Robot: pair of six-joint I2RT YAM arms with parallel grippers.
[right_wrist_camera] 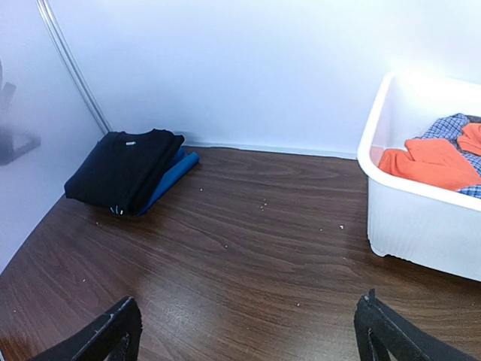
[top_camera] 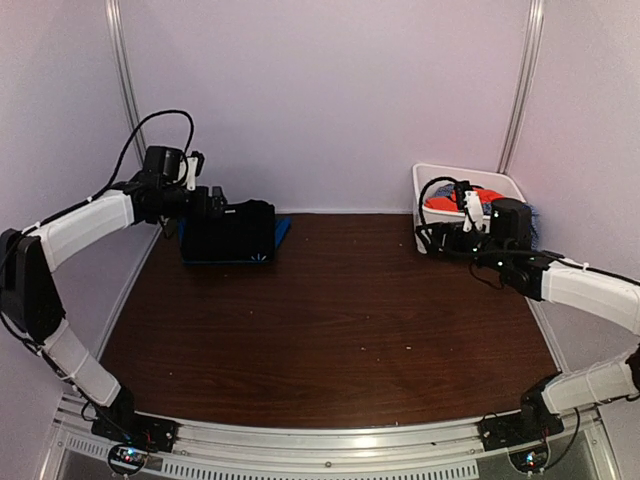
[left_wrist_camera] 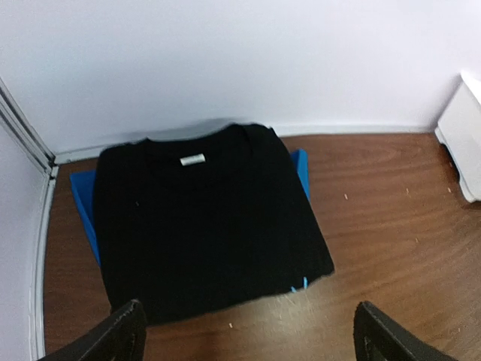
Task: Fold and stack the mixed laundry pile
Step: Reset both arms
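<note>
Black garment (left_wrist_camera: 210, 226) lies folded flat in the far left corner of the desk (top_camera: 330, 320), on top of a folded royal-blue garment (left_wrist_camera: 84, 197) whose edges show past it on the left and at the far right. The desk is dark brown wood grain, dotted with small pale specks (right_wrist_camera: 263, 204). Plain white walls (top_camera: 330, 100) close it in at the back and on both sides, with slim metal rails (top_camera: 125, 80) rising in the back corners.

A white rectangular tub (right_wrist_camera: 421, 218) stands at the far right of the desk against the back wall. Inside it an orange-red garment (right_wrist_camera: 432, 162) lies crumpled over a blue-white checked garment (right_wrist_camera: 449, 126).

A small white label (left_wrist_camera: 192, 159) sits inside the neckline of the black garment; its print is too small to read. No other writing can be made out.

The left gripper (left_wrist_camera: 248, 320) hangs just in front of the near edge of the folded stack, jaws spread wide and holding nothing. The right gripper (right_wrist_camera: 248, 316) is over bare desk beside the tub, also spread wide with nothing between its fingers.
</note>
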